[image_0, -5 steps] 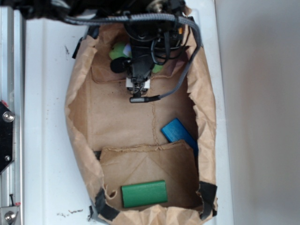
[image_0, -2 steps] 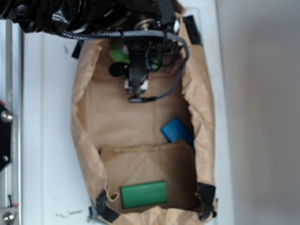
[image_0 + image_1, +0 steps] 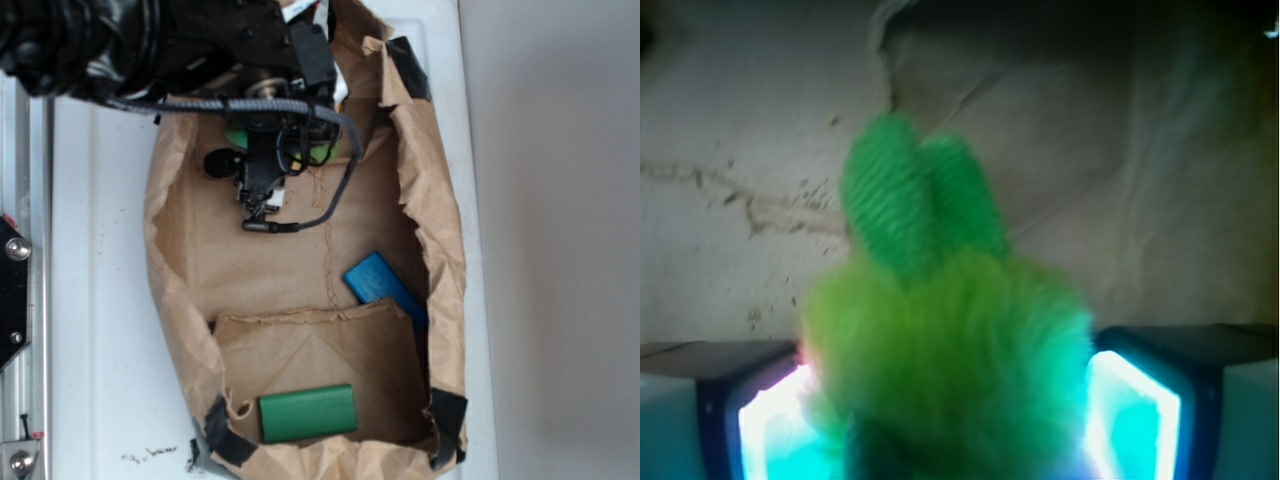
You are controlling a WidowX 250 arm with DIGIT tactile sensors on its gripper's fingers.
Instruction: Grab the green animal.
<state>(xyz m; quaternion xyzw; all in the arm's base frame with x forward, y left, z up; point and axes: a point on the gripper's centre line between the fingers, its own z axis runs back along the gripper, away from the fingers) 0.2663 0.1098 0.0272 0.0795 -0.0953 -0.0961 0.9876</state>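
Note:
The green animal [image 3: 950, 350] fills the gap between my gripper's [image 3: 952, 405] two fingers in the wrist view. Its fuzzy yellow-green body presses against both glowing pads [image 3: 1135, 410], and two bright green ribbed limbs stick up past them. From the exterior view only slivers of the green animal [image 3: 237, 135] show beside the black wrist, at the far end of the brown paper bag [image 3: 170, 280]. The gripper [image 3: 280, 140] itself is mostly hidden under the arm and its cables there. It is shut on the toy.
A flat blue block [image 3: 378, 280] lies by the bag's right wall. A flat green block [image 3: 308, 412] rests on a folded paper flap [image 3: 315, 350] at the near end. A metal rail [image 3: 15, 250] runs down the left edge. Crumpled bag walls rise on both sides.
The arm has swung left and slightly back with the green animal held in it. The paper bag's upper walls have shifted and opened out as it moved.

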